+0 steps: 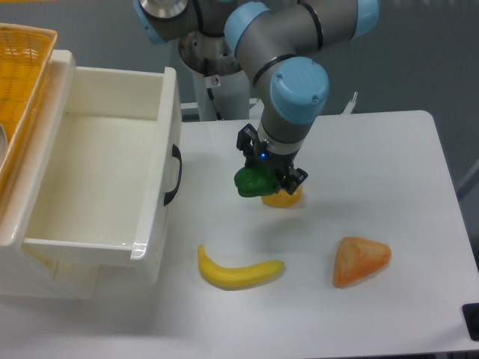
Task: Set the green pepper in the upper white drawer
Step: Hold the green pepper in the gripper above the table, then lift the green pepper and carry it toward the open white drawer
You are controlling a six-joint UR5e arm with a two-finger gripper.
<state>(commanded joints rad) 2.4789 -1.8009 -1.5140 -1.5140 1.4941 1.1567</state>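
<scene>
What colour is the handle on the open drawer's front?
Black: the curved handle stands out against the white drawer in the fixed camera view.

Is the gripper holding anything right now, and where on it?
Yes. The gripper is shut on the green pepper, clamped across its upper body from above; the exact contact spots are hidden. It hangs beside the yellow pepper.

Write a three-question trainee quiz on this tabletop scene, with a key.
1. True or false: the gripper holds the pepper.
2. What lies nearest the table's front edge? A) banana B) yellow pepper C) basket
3. Fill in: the drawer is pulled ____ and nothing shows inside it.

Key: 1 true; 2 A; 3 open.
</scene>
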